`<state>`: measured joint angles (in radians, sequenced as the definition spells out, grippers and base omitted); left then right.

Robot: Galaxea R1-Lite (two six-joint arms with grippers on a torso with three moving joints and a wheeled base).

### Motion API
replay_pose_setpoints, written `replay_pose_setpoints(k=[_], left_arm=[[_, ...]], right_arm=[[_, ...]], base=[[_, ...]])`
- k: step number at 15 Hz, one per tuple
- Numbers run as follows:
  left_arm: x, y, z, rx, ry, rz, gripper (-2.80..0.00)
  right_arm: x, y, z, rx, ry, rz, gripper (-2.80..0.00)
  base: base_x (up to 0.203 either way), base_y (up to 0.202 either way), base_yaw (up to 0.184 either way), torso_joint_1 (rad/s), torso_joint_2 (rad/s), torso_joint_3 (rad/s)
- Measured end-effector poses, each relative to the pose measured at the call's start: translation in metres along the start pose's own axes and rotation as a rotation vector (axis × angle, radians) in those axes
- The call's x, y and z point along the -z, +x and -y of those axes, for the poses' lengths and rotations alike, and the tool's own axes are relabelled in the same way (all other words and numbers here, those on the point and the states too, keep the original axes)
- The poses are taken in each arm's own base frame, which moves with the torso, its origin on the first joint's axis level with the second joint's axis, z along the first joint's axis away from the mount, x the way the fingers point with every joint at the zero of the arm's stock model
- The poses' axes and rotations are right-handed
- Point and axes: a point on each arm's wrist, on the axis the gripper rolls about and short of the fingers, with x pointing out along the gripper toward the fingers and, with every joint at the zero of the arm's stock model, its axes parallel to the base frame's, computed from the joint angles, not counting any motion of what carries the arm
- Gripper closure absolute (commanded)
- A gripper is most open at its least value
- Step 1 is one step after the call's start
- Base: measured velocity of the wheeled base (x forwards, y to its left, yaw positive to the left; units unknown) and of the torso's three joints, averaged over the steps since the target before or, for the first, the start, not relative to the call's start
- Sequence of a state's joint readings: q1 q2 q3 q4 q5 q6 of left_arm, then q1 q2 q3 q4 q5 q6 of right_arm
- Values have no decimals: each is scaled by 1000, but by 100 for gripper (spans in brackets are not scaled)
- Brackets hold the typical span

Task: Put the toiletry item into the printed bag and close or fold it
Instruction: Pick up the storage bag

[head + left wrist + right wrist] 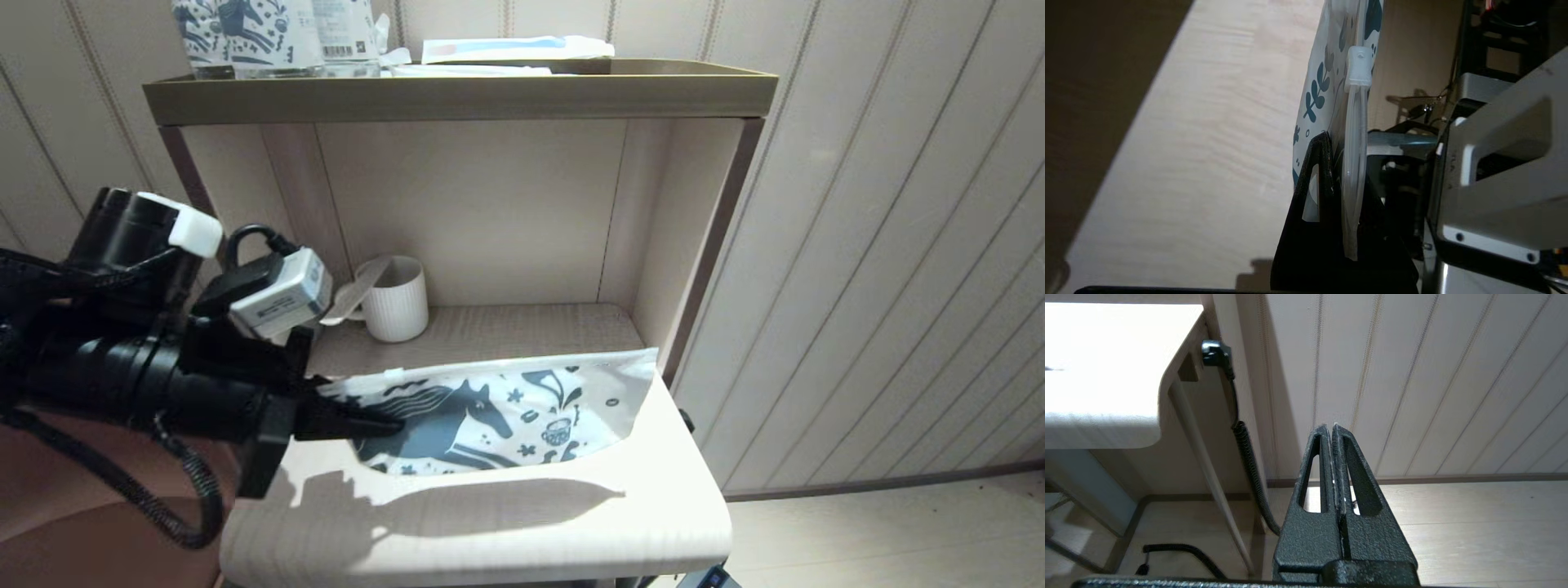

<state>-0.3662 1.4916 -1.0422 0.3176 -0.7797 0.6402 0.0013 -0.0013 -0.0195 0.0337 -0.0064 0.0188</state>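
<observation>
The printed bag (506, 404) hangs lifted over the white table top (522, 523), its horse print facing me. My left gripper (371, 425) is shut on the bag's left end, just below the zip. The left wrist view shows the bag (1323, 73) edge-on with its white slider tab (1359, 67) past the fingertips (1319, 159). The toiletry item (353, 296), a slim off-white packet, leans out of the ribbed white mug (397, 300) in the alcove behind. My right gripper (1333, 430) is shut on nothing, low beside the table, facing the wall.
A brown tray shelf (457, 94) above the alcove carries upright horse-printed packs (261, 33) and a flat blue-and-white package (514, 49). The alcove's right wall (694, 245) stands close to the bag's far end. A coiled black cable (1249, 457) hangs beside the table leg.
</observation>
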Motion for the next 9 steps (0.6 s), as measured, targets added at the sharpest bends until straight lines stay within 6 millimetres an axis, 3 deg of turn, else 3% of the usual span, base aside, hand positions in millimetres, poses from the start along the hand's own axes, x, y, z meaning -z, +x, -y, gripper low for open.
replay_pose_setpoints(k=[2,6,8,9], left_arm=[[5,-11,11,3,-9,16,0],[0,-20,16,-36,49,72,0],[1,-21,18,-42,54,67,0],[1,-21,18,-43,54,67,0]], right_arm=[[-28,-12,-2,-58,45,67,0],[-118,-71,-7,-251,98,218,0],[-167,-81,-7,-312,119,194,0],[-192,-74,-8,-320,131,153,0]], base=[[0,0,0,0,0,0],[0,0,0,0,0,0],[0,0,0,0,0,0],[0,0,0,0,0,0]])
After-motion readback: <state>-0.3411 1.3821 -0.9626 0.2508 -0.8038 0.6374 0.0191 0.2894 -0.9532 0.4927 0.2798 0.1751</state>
